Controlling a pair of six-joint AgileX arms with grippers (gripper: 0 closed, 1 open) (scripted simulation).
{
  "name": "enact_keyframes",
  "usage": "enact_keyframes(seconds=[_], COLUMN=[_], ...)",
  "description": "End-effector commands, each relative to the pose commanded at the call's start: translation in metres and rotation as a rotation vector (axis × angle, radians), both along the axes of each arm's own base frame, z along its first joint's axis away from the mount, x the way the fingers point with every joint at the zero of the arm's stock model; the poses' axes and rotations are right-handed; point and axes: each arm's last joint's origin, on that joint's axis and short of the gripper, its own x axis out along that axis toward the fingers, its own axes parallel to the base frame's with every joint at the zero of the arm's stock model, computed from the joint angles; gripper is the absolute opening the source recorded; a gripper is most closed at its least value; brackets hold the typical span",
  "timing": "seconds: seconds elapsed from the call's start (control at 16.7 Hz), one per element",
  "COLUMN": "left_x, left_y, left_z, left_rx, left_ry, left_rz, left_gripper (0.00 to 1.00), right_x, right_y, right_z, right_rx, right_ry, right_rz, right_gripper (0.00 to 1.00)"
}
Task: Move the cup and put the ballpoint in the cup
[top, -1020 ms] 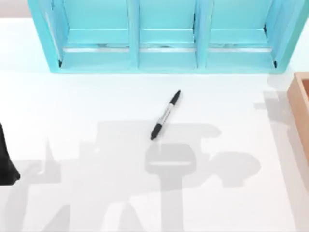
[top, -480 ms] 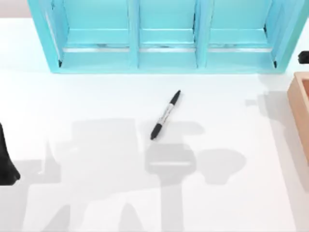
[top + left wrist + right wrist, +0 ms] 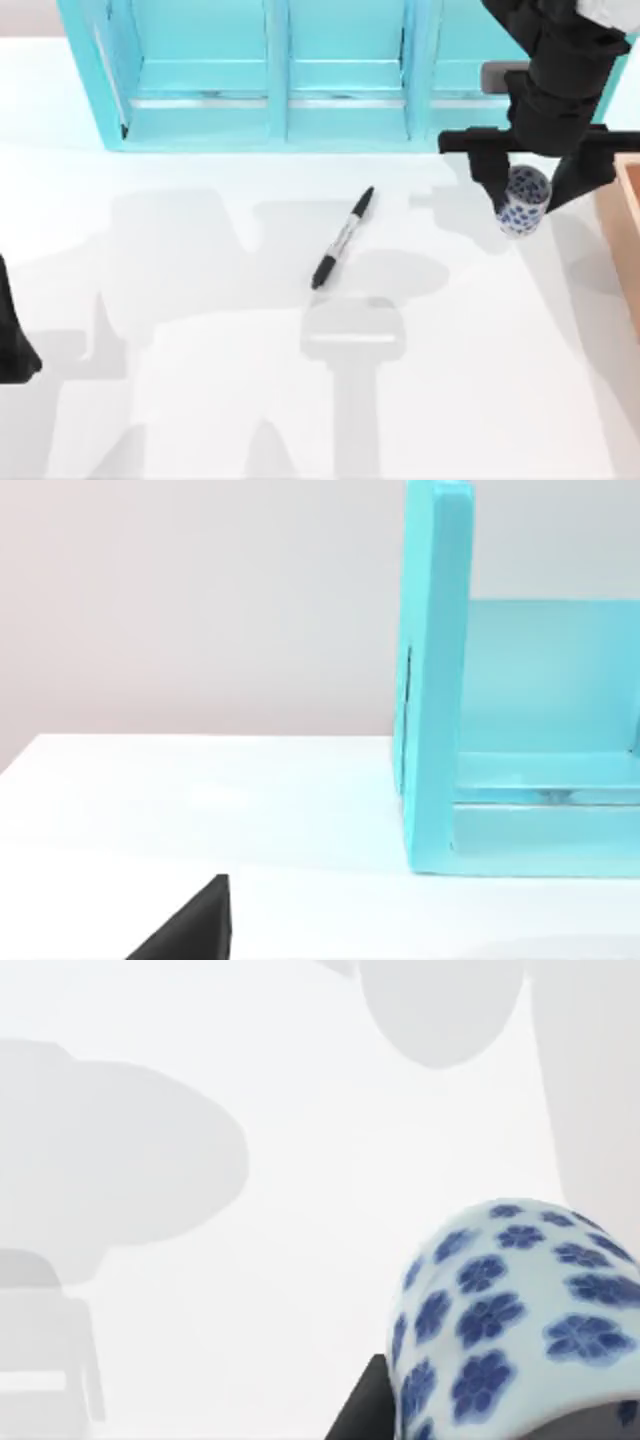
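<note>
Top view: our right gripper (image 3: 527, 195) pinches the cup (image 3: 524, 202) off the table (image 3: 200, 420), right side, just before the teal shelf (image 3: 340, 75). Ballpoint (image 3: 342, 238) lies mid-table, apart. Left arm parked at left edge. Left wrist view: shelf end; its fingers, cannot tell. Right wrist view: cup (image 3: 510, 1320) close up.

You had a white table (image 3: 180, 400) as the bearing surface. On it the ballpoint (image 3: 343, 238) lay flat and slanted, just in front of the turquoise shelf unit (image 3: 340, 100), which stood along the far edge. A wooden box (image 3: 625, 230) sat to the right of the ballpoint, well apart.
</note>
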Motion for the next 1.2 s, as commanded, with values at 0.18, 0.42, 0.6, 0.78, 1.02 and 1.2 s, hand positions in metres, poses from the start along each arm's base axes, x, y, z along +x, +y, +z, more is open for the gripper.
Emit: enact_keyframes(seconds=[0.18, 0.42, 0.6, 0.78, 1.02, 1.2], left_x=[0.0, 0.0, 0.0, 0.0, 0.0, 0.0], left_y=[0.0, 0.0, 0.0, 0.0, 0.0, 0.0], left_z=[0.0, 0.0, 0.0, 0.0, 0.0, 0.0], left_rx=[0.0, 0.0, 0.0, 0.0, 0.0, 0.0], left_ry=[0.0, 0.0, 0.0, 0.0, 0.0, 0.0], left_rz=[0.0, 0.0, 0.0, 0.0, 0.0, 0.0], left_gripper=[1.0, 1.0, 1.0, 1.0, 1.0, 1.0], right_x=[0.002, 0.001, 0.003, 0.002, 0.002, 0.002], right_y=[0.01, 0.008, 0.009, 0.01, 0.01, 0.01], right_z=[-0.005, -0.011, -0.03, -0.049, -0.05, -0.05], right_rx=[0.002, 0.003, 0.01, 0.003, 0.002, 0.002], right_ry=[-0.007, 0.002, -0.016, -0.007, -0.007, -0.007], right_rz=[0.001, -0.005, -0.001, 0.001, 0.001, 0.001], right_gripper=[0.0, 0.0, 0.0, 0.0, 0.08, 0.3])
